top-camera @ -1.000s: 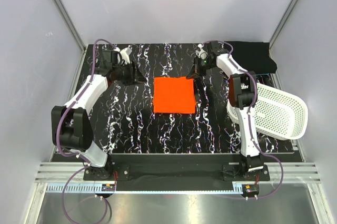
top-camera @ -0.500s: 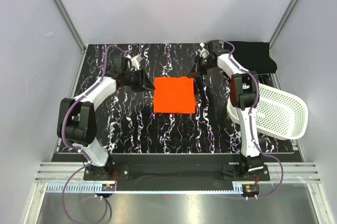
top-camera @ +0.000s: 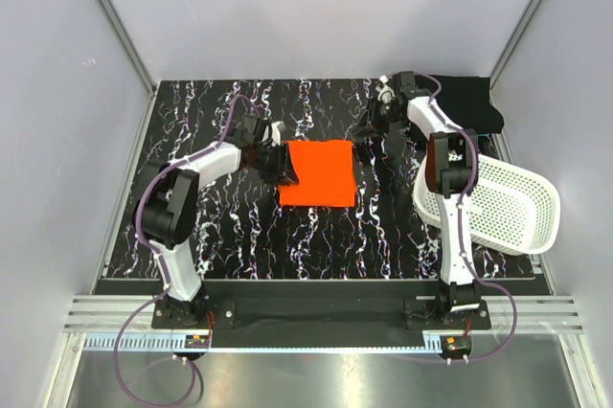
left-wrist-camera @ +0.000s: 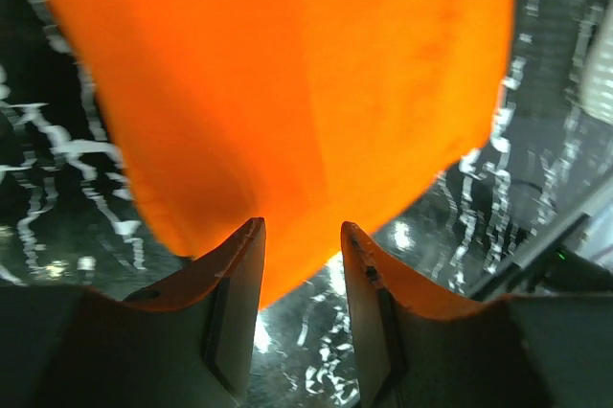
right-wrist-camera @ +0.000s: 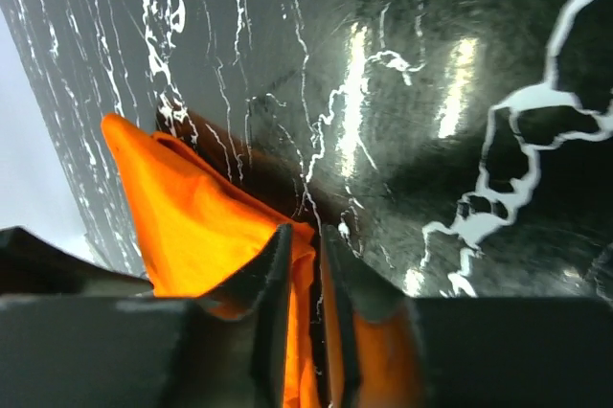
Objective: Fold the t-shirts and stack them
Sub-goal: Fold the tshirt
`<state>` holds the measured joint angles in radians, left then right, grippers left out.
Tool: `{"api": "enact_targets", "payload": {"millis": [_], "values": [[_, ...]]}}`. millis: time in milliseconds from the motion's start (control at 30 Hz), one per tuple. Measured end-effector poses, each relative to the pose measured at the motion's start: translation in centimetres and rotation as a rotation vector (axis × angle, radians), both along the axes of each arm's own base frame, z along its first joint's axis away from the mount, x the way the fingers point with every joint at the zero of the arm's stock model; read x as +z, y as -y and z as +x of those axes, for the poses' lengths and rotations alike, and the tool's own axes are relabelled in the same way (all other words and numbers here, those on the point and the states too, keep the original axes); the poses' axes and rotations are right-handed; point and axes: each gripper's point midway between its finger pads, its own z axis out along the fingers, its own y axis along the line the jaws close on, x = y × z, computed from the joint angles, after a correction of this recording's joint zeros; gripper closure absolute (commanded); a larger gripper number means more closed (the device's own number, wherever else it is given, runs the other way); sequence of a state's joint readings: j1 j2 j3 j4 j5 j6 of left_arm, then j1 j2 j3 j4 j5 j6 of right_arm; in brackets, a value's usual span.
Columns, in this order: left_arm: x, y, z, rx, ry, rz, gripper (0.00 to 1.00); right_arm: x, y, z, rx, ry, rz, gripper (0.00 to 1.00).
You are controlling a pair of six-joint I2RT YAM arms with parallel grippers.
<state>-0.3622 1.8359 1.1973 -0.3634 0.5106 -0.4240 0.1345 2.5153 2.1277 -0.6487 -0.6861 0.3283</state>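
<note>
I'm looking down on a black table (top-camera: 220, 226) veined with white, boxed in by pale grey walls (top-camera: 316, 15). The orange t-shirt (top-camera: 321, 173) lies folded into a flat, near-square pad at the middle of the frame. The black t-shirt (top-camera: 469, 103) is folded at the upper right corner of the table, against the wall. Below it, at the right edge, a white perforated basket (top-camera: 508, 207) sits tilted, overhanging the table's side.

The left gripper (top-camera: 284, 167) is at the left edge of the orange pad, its arm reaching in from the lower left. On my left wrist feed its fingers (left-wrist-camera: 235, 293) stand clearly apart. The orange hem dips into the gap between their tips, and bare table shows lower down between them. I see no pinch there.

The right gripper (top-camera: 369, 130) is just beside the pad's upper right corner, its arm stretched up the right side of the frame. On my right wrist feed its fingers (right-wrist-camera: 273, 274) are only a narrow slit apart, with orange cloth showing in the slit. The fabric rises in a crumpled peak from the table up to the tips and casts a dark shadow on the glossy surface beside it. Whether those fingers press the cloth or merely straddle it, I cannot tell.
</note>
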Motion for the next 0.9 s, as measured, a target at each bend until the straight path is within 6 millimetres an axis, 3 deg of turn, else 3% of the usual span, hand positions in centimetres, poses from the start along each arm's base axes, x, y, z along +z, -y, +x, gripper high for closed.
{"api": "enact_targets", "payload": {"millis": [67, 200, 367, 533, 700, 900], "values": [[-0.9, -0.6, 0.3, 0.022, -0.007, 0.034, 0.59, 0.3, 0.3, 0.0, -0.008, 0.005, -0.009, 0.49], [-2.4, -2.3, 1.2, 0.08, -0.004, 0.113, 0.59, 1.4, 0.6, -2.1, 0.005, -0.004, -0.023, 0.36], [-3.8, -5.1, 2.5, 0.156, -0.028, 0.177, 0.59, 3.3, 1.1, -4.8, 0.007, -0.001, -0.045, 0.31], [-3.6, -6.7, 5.0, 0.194, -0.019, 0.228, 0.59, 4.3, 1.1, -4.6, 0.019, 0.047, -0.047, 0.22], [-2.4, -6.8, 6.6, 0.183, 0.025, 0.232, 0.58, 3.9, 0.6, -3.8, 0.067, 0.076, -0.021, 0.21], [-2.6, -7.3, 7.2, 0.169, 0.026, 0.248, 0.58, 1.6, 0.0, -3.4, 0.091, 0.056, -0.022, 0.18]]}}
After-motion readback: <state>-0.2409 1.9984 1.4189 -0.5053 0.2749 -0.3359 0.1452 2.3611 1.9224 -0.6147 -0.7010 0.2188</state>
